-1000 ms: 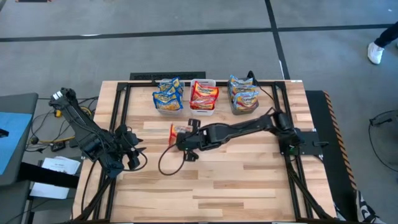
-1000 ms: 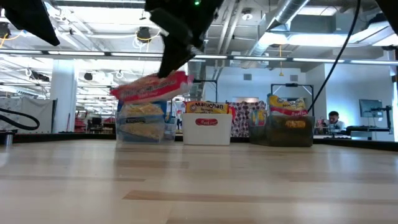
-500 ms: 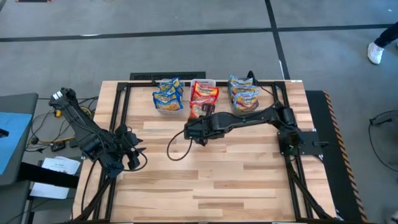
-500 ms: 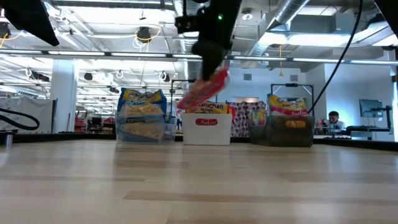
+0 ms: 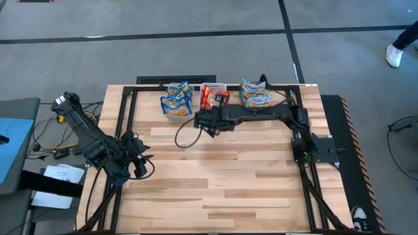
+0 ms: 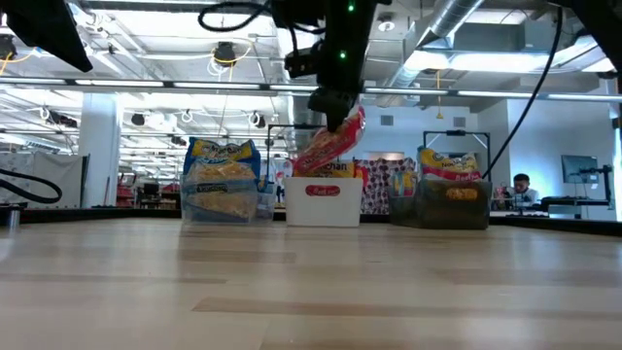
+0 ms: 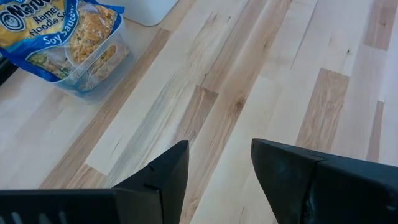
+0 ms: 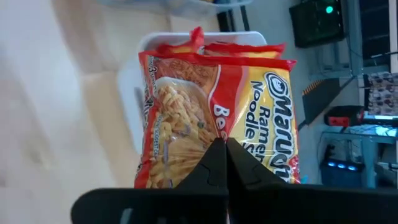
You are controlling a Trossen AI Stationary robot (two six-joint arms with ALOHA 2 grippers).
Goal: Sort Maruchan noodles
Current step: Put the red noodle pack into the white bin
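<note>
The pale wooden plank worktop [image 5: 228, 189] carries three bins in a row at its twelve o'clock edge: a clear plastic bin [image 5: 176, 111] of blue-trimmed packets, a white rectangular bin [image 6: 321, 202] of red-trimmed ones, and a dark grey bin [image 6: 453, 206] of light-blue-trimmed ones. The right gripper [image 5: 208, 119] reaches over the white bin, its fingers pinched shut on a red-trimmed crinkly Maruchan ramen packet [image 8: 214, 115], hanging tilted just above that bin. The left gripper [image 5: 140, 163] waits at nine o'clock, fingers [image 7: 158, 177] partly open, holding nothing.
</note>
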